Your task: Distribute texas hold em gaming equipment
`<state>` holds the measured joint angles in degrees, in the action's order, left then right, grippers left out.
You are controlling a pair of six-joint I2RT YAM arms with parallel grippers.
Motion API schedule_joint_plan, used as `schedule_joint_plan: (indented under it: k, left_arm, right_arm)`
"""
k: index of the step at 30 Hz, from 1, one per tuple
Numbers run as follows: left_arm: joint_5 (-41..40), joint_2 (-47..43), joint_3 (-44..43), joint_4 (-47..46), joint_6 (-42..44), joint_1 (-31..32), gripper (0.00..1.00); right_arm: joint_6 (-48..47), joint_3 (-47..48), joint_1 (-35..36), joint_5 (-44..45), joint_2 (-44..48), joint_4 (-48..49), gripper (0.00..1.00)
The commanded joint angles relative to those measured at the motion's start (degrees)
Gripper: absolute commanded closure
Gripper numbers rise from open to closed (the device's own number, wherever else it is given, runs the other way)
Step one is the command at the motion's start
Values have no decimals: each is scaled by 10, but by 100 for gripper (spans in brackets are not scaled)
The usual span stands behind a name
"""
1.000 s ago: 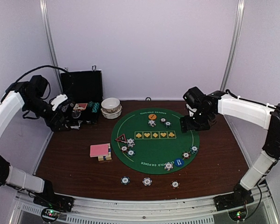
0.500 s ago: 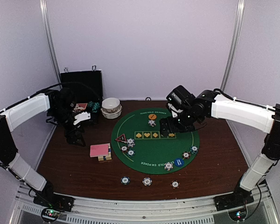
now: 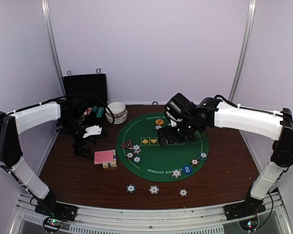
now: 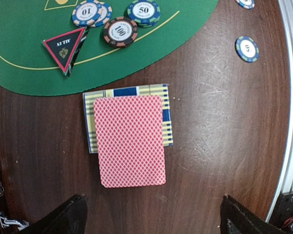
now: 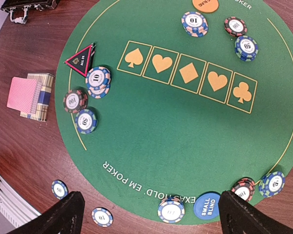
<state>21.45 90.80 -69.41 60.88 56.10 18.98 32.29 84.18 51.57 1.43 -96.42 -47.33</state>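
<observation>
Pink-backed rectangular card deck [image 4: 131, 140] sits at 12 o'clock from the wide-spread left gripper [image 4: 155, 218], long axis 12-to-6.

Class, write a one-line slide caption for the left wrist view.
Pink-backed card deck on a striped box beside the green mat, All-In marker and chip stacks nearby.

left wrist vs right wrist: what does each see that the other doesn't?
Left wrist only: no extra item, just a closer look at the deck on its striped box. Right wrist only: the other four suit boxes, orange button, blue button, six other chip stacks. Both: deck, triangle, 10/100/50 chips beside it, two loose chips.
</observation>
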Motion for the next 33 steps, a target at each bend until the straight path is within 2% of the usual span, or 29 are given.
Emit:
schedule_joint_plan:
  k: [1,11,33]
  left_arm:
    - [-15,13,24,-42,21,17,2]
    - [-64,28,56,-118,20,27,2]
    - [-63,67,41,-124,5,30,2]
  right_arm:
    - [10,13,7,16,-3,13,1]
    - [4,20,14,10,-14,11,1]
    - [2,25,18,3,-28,5,0]
